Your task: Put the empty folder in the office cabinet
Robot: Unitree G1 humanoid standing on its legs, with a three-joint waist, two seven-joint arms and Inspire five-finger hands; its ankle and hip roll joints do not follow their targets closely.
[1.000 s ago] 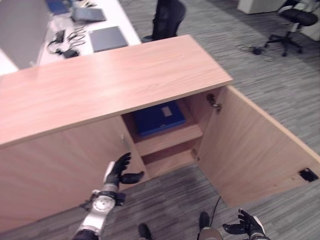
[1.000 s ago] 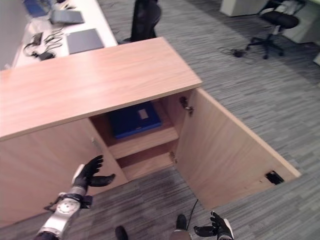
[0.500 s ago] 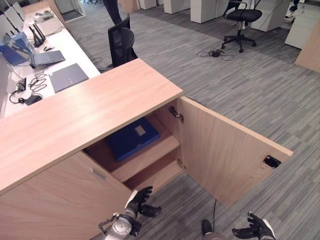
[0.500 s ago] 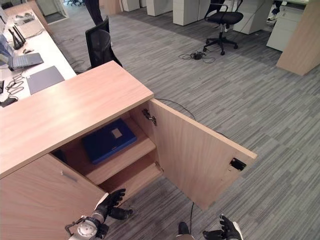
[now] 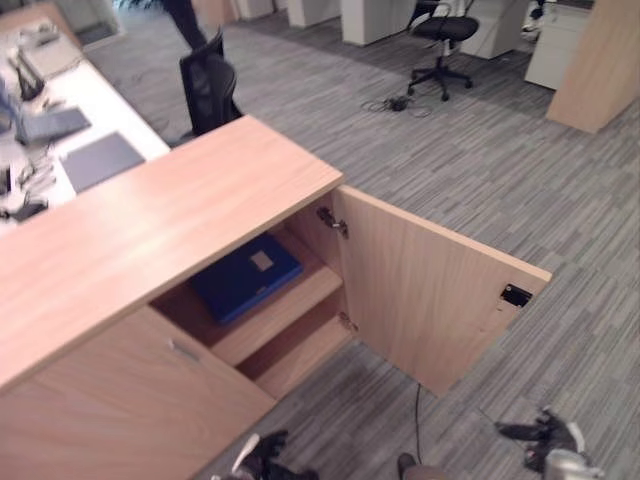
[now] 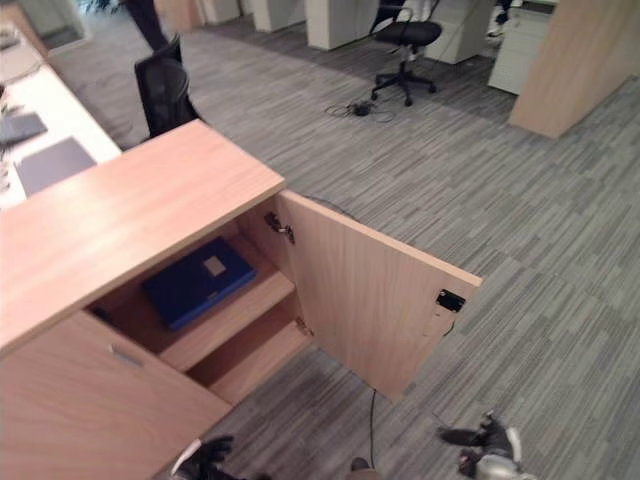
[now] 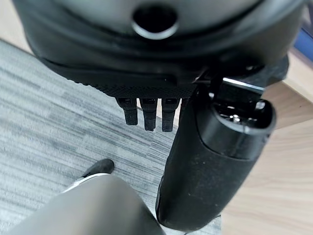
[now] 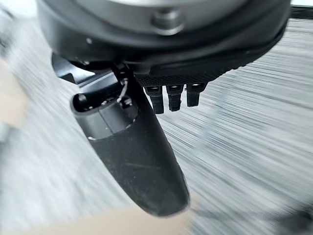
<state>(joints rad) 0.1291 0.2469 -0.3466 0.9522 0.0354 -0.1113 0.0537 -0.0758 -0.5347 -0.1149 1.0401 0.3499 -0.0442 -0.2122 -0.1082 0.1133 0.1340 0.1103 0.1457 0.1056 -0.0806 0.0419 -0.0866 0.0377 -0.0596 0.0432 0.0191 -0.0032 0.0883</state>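
Observation:
A blue folder (image 5: 245, 278) lies flat on the upper shelf of the wooden office cabinet (image 5: 150, 220), behind the open right door (image 5: 430, 290). No hand touches it. My left hand (image 5: 262, 462) hangs low in front of the closed left door (image 5: 110, 410), well below the folder; its fingers (image 7: 146, 110) are straight and it holds nothing. My right hand (image 5: 545, 435) is over the carpet to the right of the open door, also open and holding nothing, with its thumb (image 8: 132, 152) standing out.
The open door juts out over the grey carpet between my two hands. The lower shelf (image 5: 300, 350) is bare wood. Behind the cabinet stand a black office chair (image 5: 210, 85) and a white desk (image 5: 90, 160) with laptops; another chair (image 5: 445, 30) is farther back.
The camera has pulled back and swung, showing more floor. My left hand has dropped away from the cabinet front to the bottom edge. The folder stays on the shelf.

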